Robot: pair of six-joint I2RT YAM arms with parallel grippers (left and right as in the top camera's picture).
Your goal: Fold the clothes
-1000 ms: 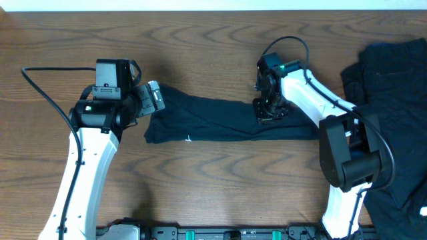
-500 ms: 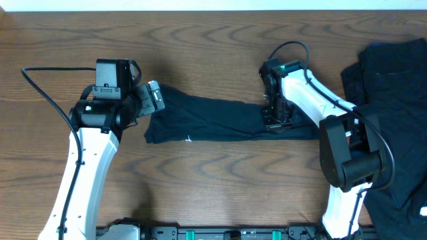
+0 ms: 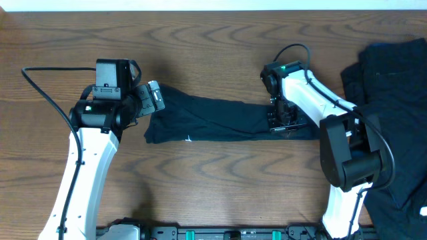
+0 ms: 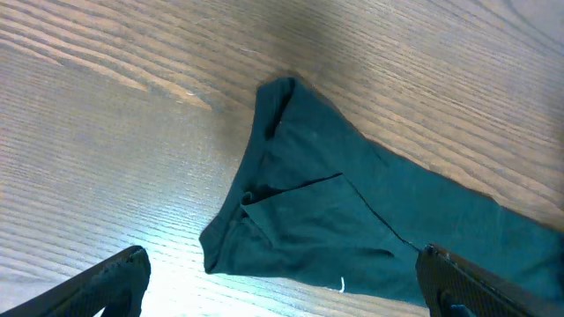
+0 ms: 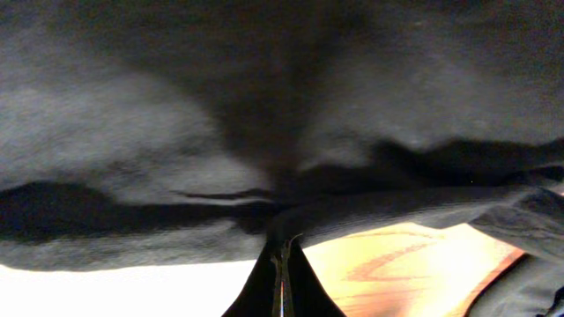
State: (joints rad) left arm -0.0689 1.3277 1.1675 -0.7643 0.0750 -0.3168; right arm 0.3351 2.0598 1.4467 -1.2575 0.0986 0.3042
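The shirt [image 3: 213, 119] is lying in the middle of the worktop [image 3: 213, 193] as a long, narrow band running from the left side toward the right, bunched and creased rather than flat. The right hand [image 3: 283, 121] is pressing down on the right end of the band with its fingers closed tight, and its wrist view is showing their tips at the edge of the dark cloth. The left hand [image 3: 155, 98] is hovering just beside the left end of the band, its fingers spread wide and holding nothing. A pile [image 3: 390, 80] of more dark clothes is sitting at the right edge, not folded. I am judging the task to be near its beginning. The shirt is gathered lengthwise, but no neat fold is showing. It is needing to be squared and folded across, and the pile is waiting after it.
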